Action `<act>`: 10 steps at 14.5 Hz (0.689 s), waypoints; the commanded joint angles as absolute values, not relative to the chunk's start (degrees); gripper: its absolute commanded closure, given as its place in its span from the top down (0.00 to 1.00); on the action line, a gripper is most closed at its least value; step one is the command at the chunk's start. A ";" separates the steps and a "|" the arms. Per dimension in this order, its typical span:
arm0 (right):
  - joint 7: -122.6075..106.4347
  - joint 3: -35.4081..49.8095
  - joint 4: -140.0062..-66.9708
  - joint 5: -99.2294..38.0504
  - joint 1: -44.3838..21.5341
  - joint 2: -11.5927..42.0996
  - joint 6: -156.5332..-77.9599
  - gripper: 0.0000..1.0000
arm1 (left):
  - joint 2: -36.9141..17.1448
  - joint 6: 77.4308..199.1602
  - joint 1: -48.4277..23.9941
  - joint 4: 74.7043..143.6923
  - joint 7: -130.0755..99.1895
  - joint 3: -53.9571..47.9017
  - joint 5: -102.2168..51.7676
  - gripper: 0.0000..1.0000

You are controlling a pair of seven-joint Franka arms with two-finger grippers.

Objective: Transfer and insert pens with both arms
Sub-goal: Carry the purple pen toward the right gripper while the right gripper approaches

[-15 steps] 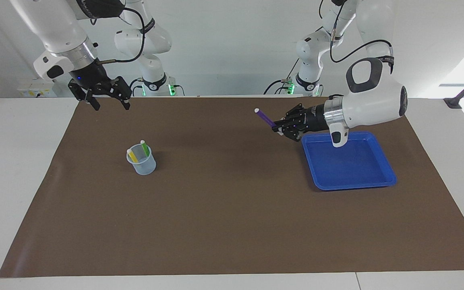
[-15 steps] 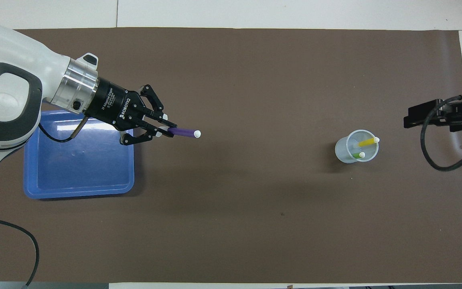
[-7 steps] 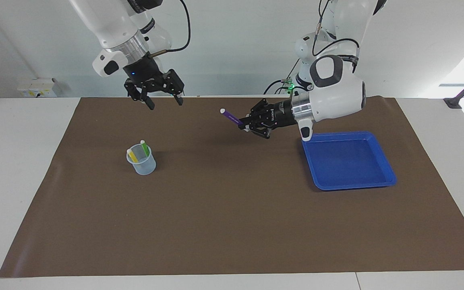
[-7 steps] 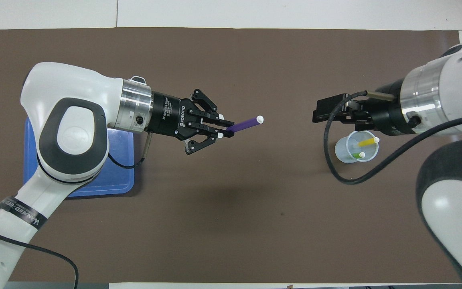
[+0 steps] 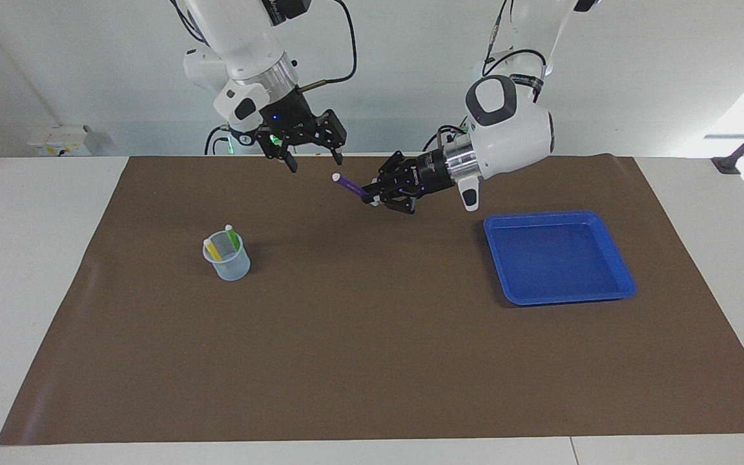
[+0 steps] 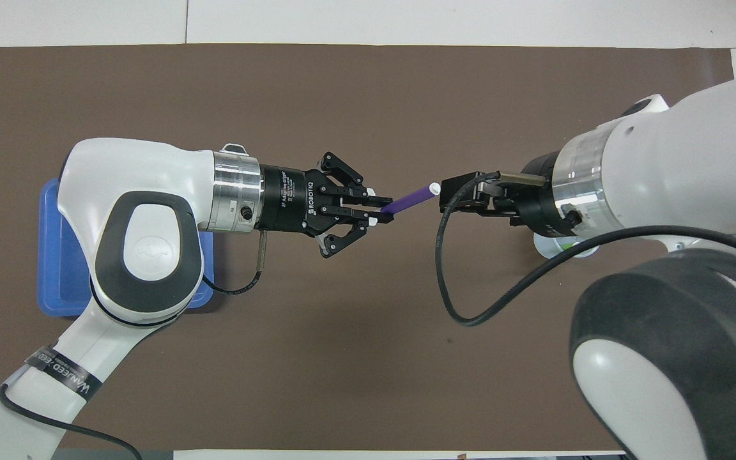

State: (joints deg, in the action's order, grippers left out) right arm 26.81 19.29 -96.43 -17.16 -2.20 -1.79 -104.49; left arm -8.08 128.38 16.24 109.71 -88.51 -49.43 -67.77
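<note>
Holding the purple pen (image 5: pixel 350 185) clamped by its lower end, the left hand (image 5: pixel 372 197) offers it whitish tip first, up over the middle of the surface (image 5: pixel 372 361). The right hand (image 5: pixel 310 154) hangs just above that tip, fingers apart. Handover is the step; next, I judge, those fingers must close around the pen before its release, then carry it to the cup (image 5: pixel 227 261) with the yellow and green pens.
</note>
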 commanded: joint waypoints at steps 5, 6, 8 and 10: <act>29.62 22.59 -99.05 -18.46 -1.67 -2.46 -109.59 1.00 | -4.66 130.60 15.73 113.20 -87.90 -48.87 -75.22 0.00; 29.62 22.59 -99.05 -18.46 -1.67 -2.37 -111.69 1.00 | -4.14 130.95 15.73 113.73 -87.11 -48.95 -76.02 0.00; 29.45 22.59 -99.05 -18.46 -1.67 -1.94 -113.02 1.00 | -3.61 130.87 15.65 114.52 -86.05 -48.96 -76.73 0.00; 29.44 22.59 -99.05 -18.46 -1.67 -1.76 -115.13 1.00 | -3.52 130.43 15.64 114.61 -84.65 -48.96 -76.73 0.00</act>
